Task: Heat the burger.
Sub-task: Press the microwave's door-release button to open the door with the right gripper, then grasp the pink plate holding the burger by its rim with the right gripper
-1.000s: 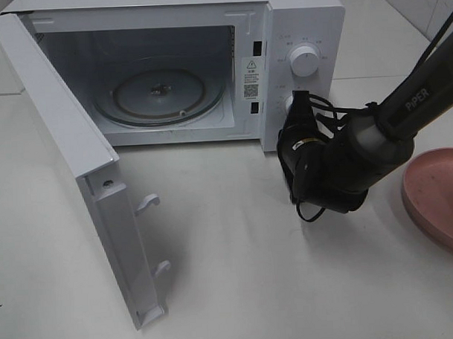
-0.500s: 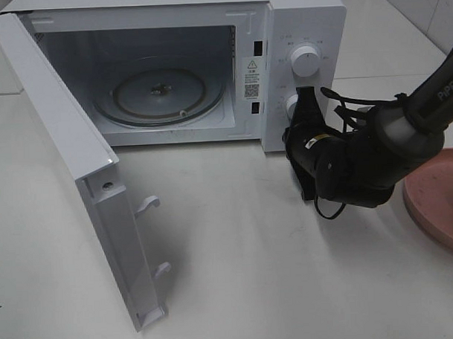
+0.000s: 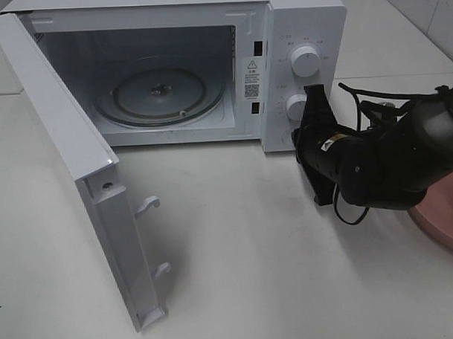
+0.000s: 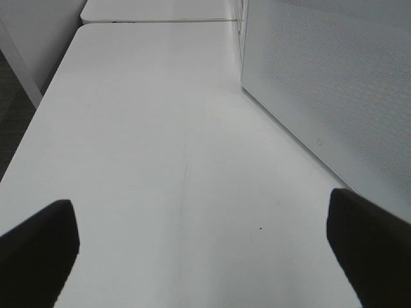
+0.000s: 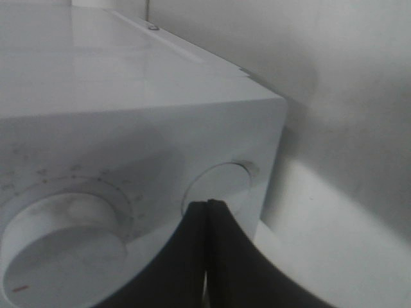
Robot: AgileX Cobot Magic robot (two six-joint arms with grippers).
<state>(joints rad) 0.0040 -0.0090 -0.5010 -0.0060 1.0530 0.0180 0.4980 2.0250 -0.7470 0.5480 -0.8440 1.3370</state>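
The burger is out of view in every frame. The white microwave [image 3: 303,18] stands at the back with its door [image 3: 70,160] swung wide open and its glass turntable [image 3: 160,94] bare. My right gripper [image 3: 315,96] is shut with nothing in it, its tip right beside the lower knob [image 3: 296,106] of the control panel. The right wrist view shows the closed fingers [image 5: 207,256] in front of the panel's two knobs [image 5: 58,237]. My left gripper [image 4: 202,256] is open over bare white table, beside the door's perforated panel [image 4: 334,83].
A pink plate [image 3: 444,214] lies at the right edge, partly covered by my right arm. The open door juts toward the front left of the table [image 3: 237,273]. The upper knob [image 3: 304,60] sits above the gripper tip.
My right arm has swung to the right, toward the pink plate, covering more of it. Its shut gripper tip has shifted from in front of the lower knob to its right.
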